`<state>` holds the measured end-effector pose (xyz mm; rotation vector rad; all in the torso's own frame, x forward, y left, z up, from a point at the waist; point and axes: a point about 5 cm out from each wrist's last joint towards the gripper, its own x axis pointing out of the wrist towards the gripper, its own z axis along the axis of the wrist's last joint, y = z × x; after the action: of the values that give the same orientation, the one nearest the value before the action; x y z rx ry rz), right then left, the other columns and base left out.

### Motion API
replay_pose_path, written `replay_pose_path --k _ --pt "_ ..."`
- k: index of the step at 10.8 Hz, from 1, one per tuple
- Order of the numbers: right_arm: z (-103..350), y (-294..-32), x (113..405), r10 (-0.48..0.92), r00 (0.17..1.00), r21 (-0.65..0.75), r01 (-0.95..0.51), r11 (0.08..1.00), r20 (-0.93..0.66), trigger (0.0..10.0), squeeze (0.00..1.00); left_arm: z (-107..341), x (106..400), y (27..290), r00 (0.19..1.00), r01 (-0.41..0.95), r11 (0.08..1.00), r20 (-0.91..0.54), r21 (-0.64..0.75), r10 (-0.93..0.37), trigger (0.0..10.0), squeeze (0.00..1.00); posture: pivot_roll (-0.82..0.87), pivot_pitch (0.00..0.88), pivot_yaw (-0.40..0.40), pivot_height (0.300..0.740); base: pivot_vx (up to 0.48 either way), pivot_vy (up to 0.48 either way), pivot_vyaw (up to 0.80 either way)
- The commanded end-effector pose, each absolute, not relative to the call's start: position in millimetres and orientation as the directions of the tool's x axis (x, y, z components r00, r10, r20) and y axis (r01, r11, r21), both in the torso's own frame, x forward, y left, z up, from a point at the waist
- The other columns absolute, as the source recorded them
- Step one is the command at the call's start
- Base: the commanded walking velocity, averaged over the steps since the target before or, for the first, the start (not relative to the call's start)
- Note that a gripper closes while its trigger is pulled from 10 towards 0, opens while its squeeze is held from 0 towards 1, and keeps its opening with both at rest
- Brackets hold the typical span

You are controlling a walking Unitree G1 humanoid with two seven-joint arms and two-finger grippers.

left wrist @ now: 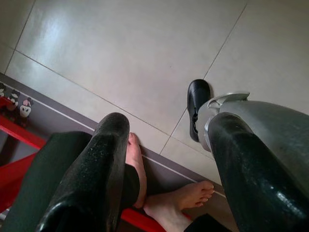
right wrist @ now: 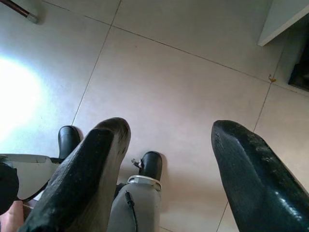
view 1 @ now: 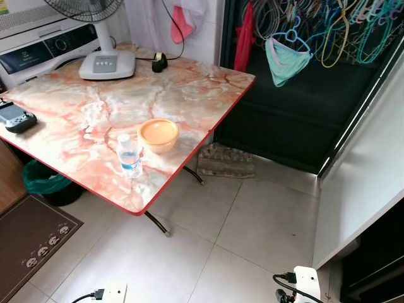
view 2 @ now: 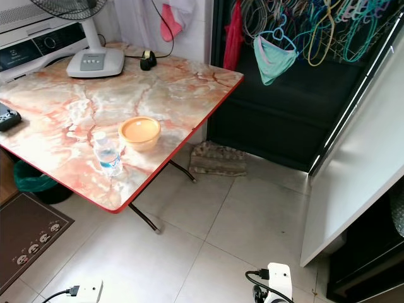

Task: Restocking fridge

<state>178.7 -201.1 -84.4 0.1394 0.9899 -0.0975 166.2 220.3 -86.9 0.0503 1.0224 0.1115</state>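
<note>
table [view 1: 95, 107]: glossy marble-look top | water bottle [view 1: 129, 155]: clear plastic | floor [view 1: 252, 221]: smooth pale tiles

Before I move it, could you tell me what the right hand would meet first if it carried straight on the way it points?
Most likely the tiled floor: the right hand hangs open, pointing down at bare tiles, with nothing visibly between, though depth is unclear.

The surface [view 1: 189, 82] fills the upper left of the frame. Near its front edge a water bottle [view 1: 129, 155] stands upright, with a bowl [view 1: 158, 134] just behind and right of it. A fan base [view 1: 106, 64] sits at the back, a small black plug on a cord to its right, and a remote controller [view 1: 17, 118] at the left edge. A bin [view 1: 44, 182] sits under the surface at the left, with a mat [view 1: 31, 240] on the floor in front of it. At far right stands an open fridge door [view 1: 363, 170].
</note>
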Motion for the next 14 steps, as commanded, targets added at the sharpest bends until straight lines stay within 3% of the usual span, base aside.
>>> replay_pose_path --k 1,7,14 --pt "-83.9 -201.7 179.5 -0.024 0.549 0.077 0.160 0.984 -0.835 10.0 0.00 -86.8 165.5 221.2 0.525 -0.086 0.992 -0.842 0.098 0.128 10.0 0.00 0.11 0.000 -0.015 0.740 0.000 0.000 0.00" --pt "-83.1 -203.2 180.7 -0.027 0.549 0.066 0.148 0.987 -0.835 10.0 0.00 -87.0 165.9 219.4 0.526 -0.097 0.993 -0.843 0.073 0.113 10.0 0.00 0.11 0.000 -0.021 0.740 0.000 0.000 0.00" --pt "-83.0 -204.6 180.7 -0.024 0.538 0.051 0.123 0.991 -0.843 10.0 0.00 -87.5 165.4 218.5 0.521 -0.099 0.993 -0.847 0.067 0.110 10.0 0.00 0.11 0.000 -0.025 0.740 0.201 0.000 0.51"
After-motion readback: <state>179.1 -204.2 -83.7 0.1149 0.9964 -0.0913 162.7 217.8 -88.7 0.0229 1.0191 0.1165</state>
